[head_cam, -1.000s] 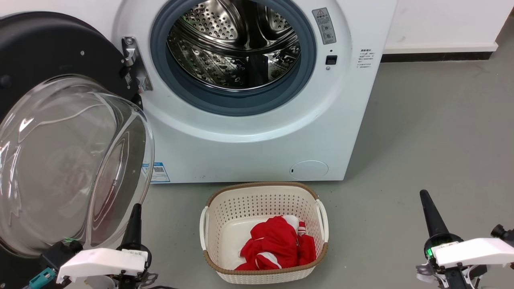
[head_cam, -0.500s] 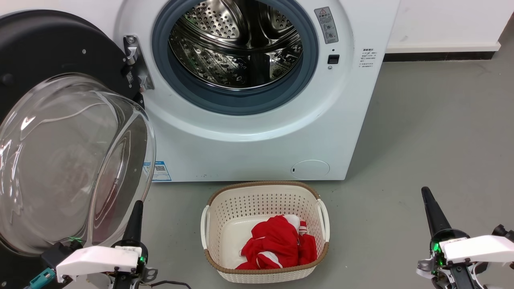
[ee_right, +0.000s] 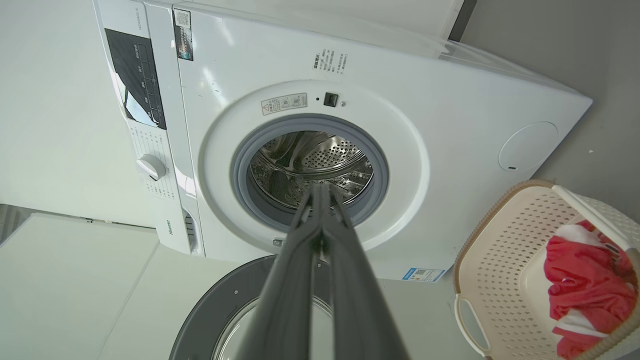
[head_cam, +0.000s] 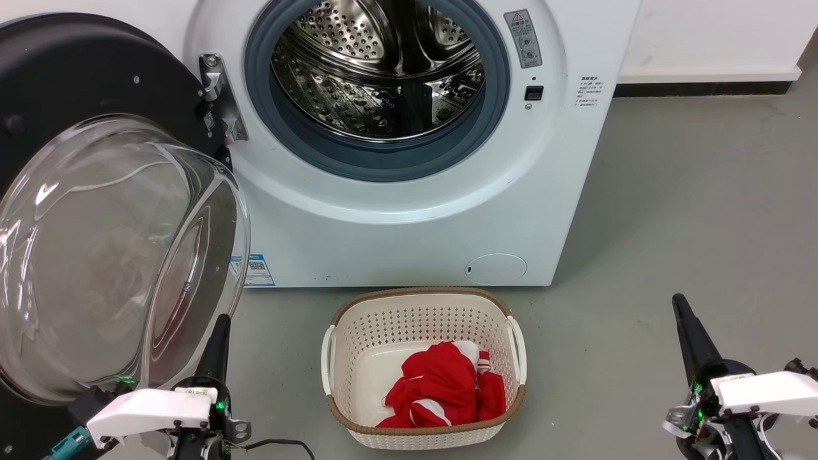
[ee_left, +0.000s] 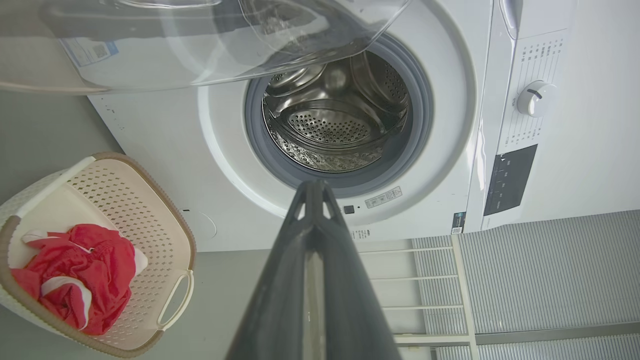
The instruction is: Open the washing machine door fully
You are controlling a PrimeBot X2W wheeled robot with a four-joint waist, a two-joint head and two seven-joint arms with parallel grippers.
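We see the washing machine door (head_cam: 108, 211) swung out on its hinge (head_cam: 216, 89) at the left side of the washing machine (head_cam: 409, 217). Its black disc faces us and its clear glass bowl bulges toward the head camera. The machine's round mouth stands uncovered, with the steel drum (head_cam: 383, 64) showing inside the grey gasket (head_cam: 377, 161).

Our left gripper (head_cam: 221, 322) sits at the lower left of the head view, just beside the lower right rim of the glass bowl. We cannot tell whether it touches the glass. Its two dark fingers are pressed together with nothing between them. In the left wrist view the bowl's rim crosses the top, apart from the fingertips.

Our right gripper (head_cam: 679, 303) is at the lower right over the grey floor (head_cam: 671, 204), well apart from the door, its fingers likewise together and empty. In the right wrist view the door shows at the bottom, behind those fingers.

A cream basket (head_cam: 422, 319) holding a red garment (head_cam: 447, 390) stands on the floor before the machine, between our two grippers.
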